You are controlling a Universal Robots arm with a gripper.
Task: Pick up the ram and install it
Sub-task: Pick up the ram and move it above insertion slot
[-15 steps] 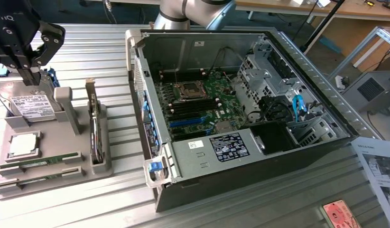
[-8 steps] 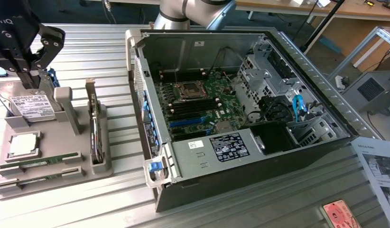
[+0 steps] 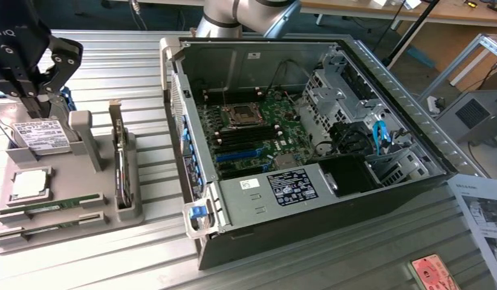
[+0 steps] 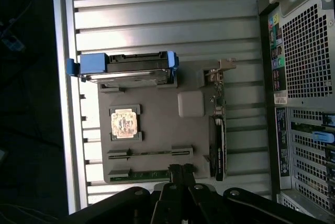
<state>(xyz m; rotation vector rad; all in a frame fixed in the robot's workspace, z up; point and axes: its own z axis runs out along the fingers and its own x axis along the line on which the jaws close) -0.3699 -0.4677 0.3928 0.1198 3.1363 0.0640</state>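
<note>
Two long green ram sticks (image 3: 51, 207) (image 3: 40, 229) lie on edge in slots at the near end of a grey holder (image 3: 87, 181) on the exterior view's left. In the wrist view one ram stick (image 4: 149, 175) shows green and the other (image 4: 149, 153) is a thin line beside it. My black gripper (image 3: 32, 107) hangs over the holder's far end, by the hard drive (image 3: 38, 134). Its fingers (image 4: 175, 174) are pressed together with nothing between them, and they sit in line with the end of the green stick in the wrist view (image 4: 181, 174). The black memory slots (image 3: 248, 136) lie on the motherboard inside the open computer case (image 3: 378, 78).
The holder also carries a processor chip (image 3: 29, 184), a blue-railed hard drive (image 4: 128, 69) and an upright card with a metal bracket (image 3: 120, 163). The case wall (image 3: 184, 121) rises just beside the holder. Printed sheets (image 3: 482, 217) and a pink card (image 3: 434, 272) lie near the table's front right.
</note>
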